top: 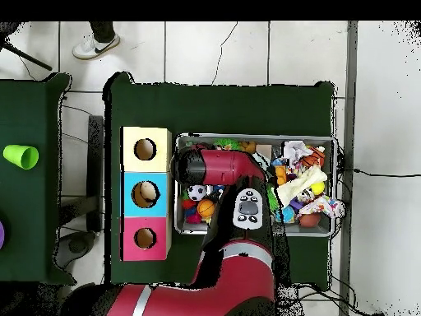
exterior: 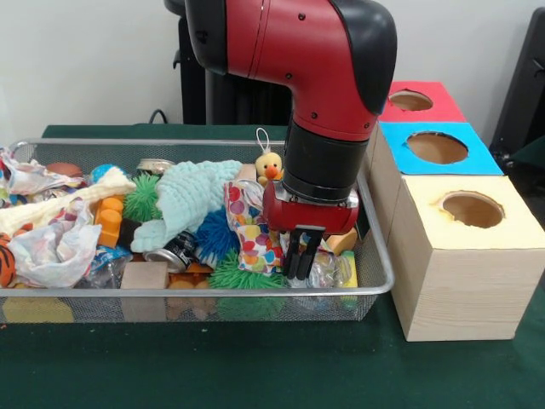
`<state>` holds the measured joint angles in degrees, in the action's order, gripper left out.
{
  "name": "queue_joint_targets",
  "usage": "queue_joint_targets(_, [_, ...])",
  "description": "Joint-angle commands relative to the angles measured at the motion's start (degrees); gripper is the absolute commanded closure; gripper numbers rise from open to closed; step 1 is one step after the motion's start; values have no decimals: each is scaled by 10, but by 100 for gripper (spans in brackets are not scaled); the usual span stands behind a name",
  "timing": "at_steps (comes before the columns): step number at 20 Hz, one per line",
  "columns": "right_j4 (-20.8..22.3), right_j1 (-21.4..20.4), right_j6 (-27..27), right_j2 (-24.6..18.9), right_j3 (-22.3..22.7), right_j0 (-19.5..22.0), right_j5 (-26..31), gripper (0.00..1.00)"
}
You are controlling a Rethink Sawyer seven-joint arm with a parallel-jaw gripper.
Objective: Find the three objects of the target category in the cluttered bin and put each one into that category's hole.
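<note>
The wire mesh bin (exterior: 196, 291) is full of clutter; it also shows in the overhead view (top: 316, 138). My gripper (exterior: 300, 260) reaches down into the bin's right end, beside the polka-dot cloth (exterior: 251, 228). A clear crinkly plastic bag (exterior: 330, 271) lies right next to its tips. A white crinkly bag with red and blue print (exterior: 53, 249) lies at the front left. Another printed bag (exterior: 30, 177) lies at the far left corner. In the overhead view the arm (top: 222, 169) hides the gripper.
Three wooden boxes with holes stand right of the bin, topped yellow (exterior: 473, 209), blue (exterior: 436, 146) and red (exterior: 410, 100). In the bin are a mint cloth (exterior: 192, 196), a yellow duck (exterior: 270, 164), spiky balls (exterior: 140, 198), a can (exterior: 174, 251) and a wooden block (exterior: 143, 274).
</note>
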<state>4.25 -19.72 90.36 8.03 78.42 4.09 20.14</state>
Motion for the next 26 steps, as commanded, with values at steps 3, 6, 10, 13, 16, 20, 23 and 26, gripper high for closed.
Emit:
queue_joint_targets(3, [7, 23, 76, -39, 27, 17, -18, 100])
queue_joint_targets(6, [7, 19, 74, -37, 27, 17, -13, 100])
queue_joint_targets(10, [8, 22, 74, -36, 25, 17, -15, 100])
queue_joint_targets(13, [10, 23, 72, -36, 27, 19, -17, 100])
queue_joint_targets(16, [10, 21, 69, -39, 28, 22, -15, 100])
queue_joint_targets(20, [9, 23, 70, -39, 26, 21, -14, 100])
queue_joint_targets(23, [10, 24, 70, -39, 27, 23, -16, 100])
queue_joint_targets(26, [13, 26, 69, -39, 29, 24, -23, 100])
